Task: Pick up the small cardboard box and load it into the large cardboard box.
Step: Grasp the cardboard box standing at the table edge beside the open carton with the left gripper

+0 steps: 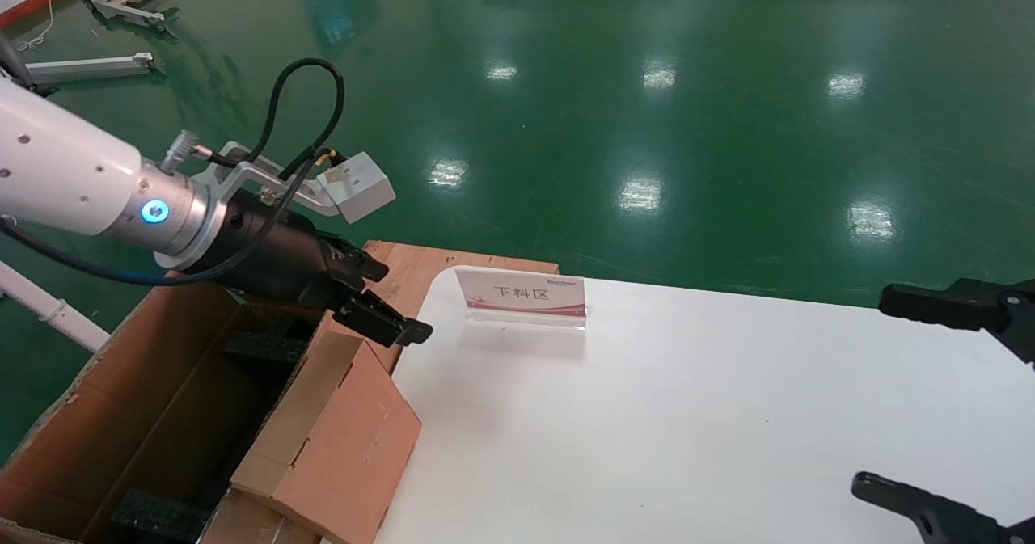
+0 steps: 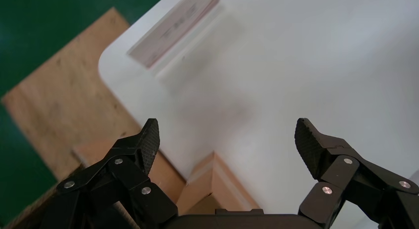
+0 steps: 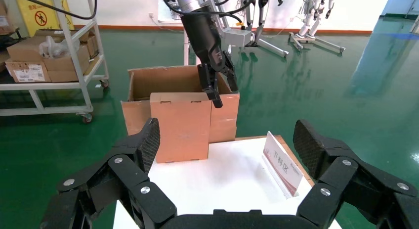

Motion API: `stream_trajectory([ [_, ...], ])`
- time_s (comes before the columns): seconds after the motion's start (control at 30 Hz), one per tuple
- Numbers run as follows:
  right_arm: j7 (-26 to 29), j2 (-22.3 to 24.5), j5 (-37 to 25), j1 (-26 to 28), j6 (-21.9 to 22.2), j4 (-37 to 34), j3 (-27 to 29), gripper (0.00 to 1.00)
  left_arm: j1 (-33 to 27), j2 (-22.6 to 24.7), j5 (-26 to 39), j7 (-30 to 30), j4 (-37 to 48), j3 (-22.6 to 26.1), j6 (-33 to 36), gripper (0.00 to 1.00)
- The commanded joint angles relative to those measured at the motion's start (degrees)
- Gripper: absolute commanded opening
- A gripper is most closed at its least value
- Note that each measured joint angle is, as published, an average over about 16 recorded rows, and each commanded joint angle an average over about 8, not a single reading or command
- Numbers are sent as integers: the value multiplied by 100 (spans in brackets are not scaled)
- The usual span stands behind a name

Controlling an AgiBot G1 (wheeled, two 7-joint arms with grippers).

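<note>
At the lower left of the head view, the small cardboard box (image 1: 344, 439) leans over the near wall of the large cardboard box (image 1: 121, 415), one end tilted up toward the left gripper and the other hanging over the edge of the white table (image 1: 687, 415). Its long axis runs from upper right to lower left in that frame, with a notched flap edge showing along its lower left side. From the right wrist view the same carton (image 3: 180, 126) appears as an upright panel standing against the front of the big carton (image 3: 158, 80), taller than it is wide.

Black foam blocks (image 1: 158, 516) lie at the bottom of the big carton, which sits beside the table's left edge next to a wooden board (image 1: 420, 273).

Reaching in from the upper left, the left arm angles down and to the right, its left gripper (image 1: 380, 297) poised just above the small carton's upper end. Its fingers (image 2: 148, 142) are spread wide and hold nothing.

Along the right edge of the head view, the right gripper (image 1: 930, 402) sits over the table, fingers (image 3: 146, 140) wide apart and empty.

An acrylic sign (image 1: 521, 297) with Chinese text stands near the table's far left corner.
</note>
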Motion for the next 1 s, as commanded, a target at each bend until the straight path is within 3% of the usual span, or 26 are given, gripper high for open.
stream_trajectory([
  [0.03, 0, 0, 1, 0, 0, 0, -1, 100, -205, 48, 151, -281, 0, 261, 21, 100],
  [0.27, -2, 2, 3, 1, 2, 0, -4, 100, -896, 141, 325, -972, 2, 1376, 53, 100],
  [0.57, -4, 3, 5, 2, 3, 0, -8, 100, -1626, 237, 26, -1565, 3, 2689, 34, 100],
  [1.0, -6, 5, 9, 3, 6, 0, -13, 100, -2358, 363, -450, -2009, 3, 4048, -32, 100],
])
